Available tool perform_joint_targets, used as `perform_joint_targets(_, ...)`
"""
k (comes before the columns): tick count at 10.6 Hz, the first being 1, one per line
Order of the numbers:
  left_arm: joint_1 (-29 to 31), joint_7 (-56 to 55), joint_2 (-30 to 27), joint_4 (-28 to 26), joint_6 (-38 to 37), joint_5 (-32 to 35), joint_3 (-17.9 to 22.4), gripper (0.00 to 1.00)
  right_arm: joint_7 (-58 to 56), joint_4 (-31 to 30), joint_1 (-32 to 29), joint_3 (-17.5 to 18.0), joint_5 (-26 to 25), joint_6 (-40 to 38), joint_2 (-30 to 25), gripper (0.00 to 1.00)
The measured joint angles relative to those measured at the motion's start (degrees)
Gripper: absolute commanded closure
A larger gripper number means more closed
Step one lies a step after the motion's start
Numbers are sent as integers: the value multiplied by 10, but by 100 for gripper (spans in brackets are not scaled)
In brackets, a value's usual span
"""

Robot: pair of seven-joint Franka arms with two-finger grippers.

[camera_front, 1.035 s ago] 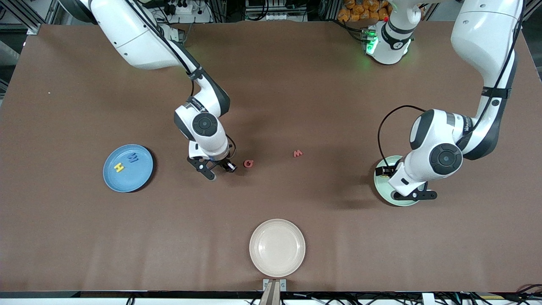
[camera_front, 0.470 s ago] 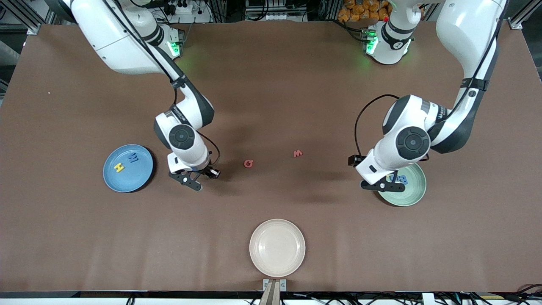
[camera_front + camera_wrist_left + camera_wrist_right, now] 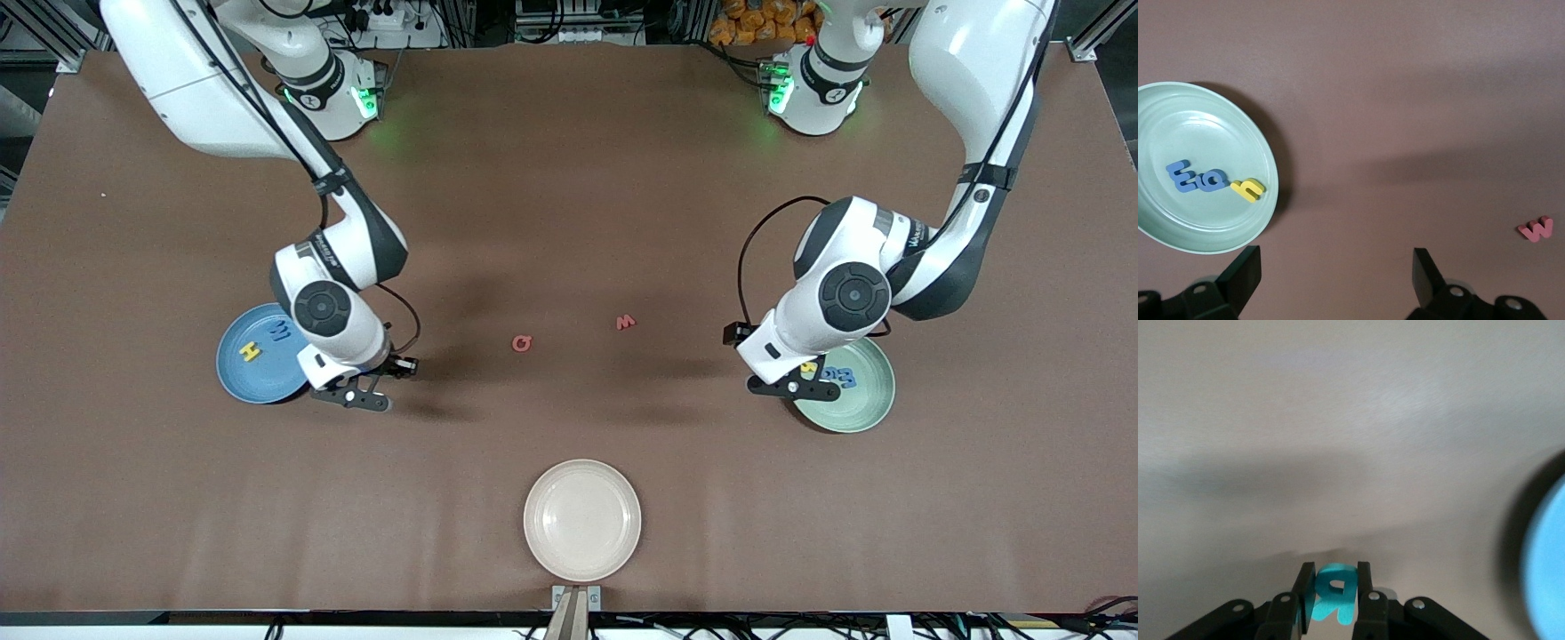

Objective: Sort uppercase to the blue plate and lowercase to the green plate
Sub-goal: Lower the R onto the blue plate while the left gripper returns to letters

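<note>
Front view: the blue plate (image 3: 267, 354) lies at mid-left of the frame, with a yellow H (image 3: 252, 352) and a blue M (image 3: 281, 332) on it. The right gripper (image 3: 354, 395) hangs over the table just beside that plate's rim, at the plate's lower right edge in the frame. The green plate (image 3: 853, 391) lies at mid-right, with blue letters (image 3: 840, 377) and a yellow h (image 3: 808, 368) on it. The left gripper (image 3: 794, 384) hangs over that plate's edge toward the frame's centre. A red Q (image 3: 522, 343) and a red w (image 3: 626, 322) lie on the bare table (image 3: 569, 178) near the middle, apart from each other, the w farther up. A cream plate (image 3: 582, 520) sits at bottom centre.

Left wrist view: the left gripper's fingers (image 3: 1241, 275) stand wide apart at the bottom edge with nothing between them. The green plate (image 3: 1178, 233) fills the left part, holding two blue letters (image 3: 1197, 179) touching in a row and the yellow h (image 3: 1249, 190) next to them. The red w (image 3: 1537, 229) lies at lower right.

Right wrist view: the right gripper (image 3: 1333, 592) at bottom centre is clamped on a teal R (image 3: 1335, 590), held upright between its fingers. A blurred part of the blue plate (image 3: 1546, 570) shows at the right edge.
</note>
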Motion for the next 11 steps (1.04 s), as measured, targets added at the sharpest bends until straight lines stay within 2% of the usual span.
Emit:
perform_joint_targets(3,-4,0,2,0,0,-1,0,0,-130,0,-32,-1,0,-44,-26,81)
perform_joint_targets(8,-23,-25,14,6,0,-6,-1,0,-388,-3,-132,-3,4,-61,-35,81)
perform_joint_targets(10,-49,-65,24,14,0,-7,-3,0,-454,-15,-158,-11,30,-62,-36,89)
perform_joint_targets(11,-68,-86,29,21,1,-7,-3,0,-469,-21,-160,-17,49,-61,-36,99)
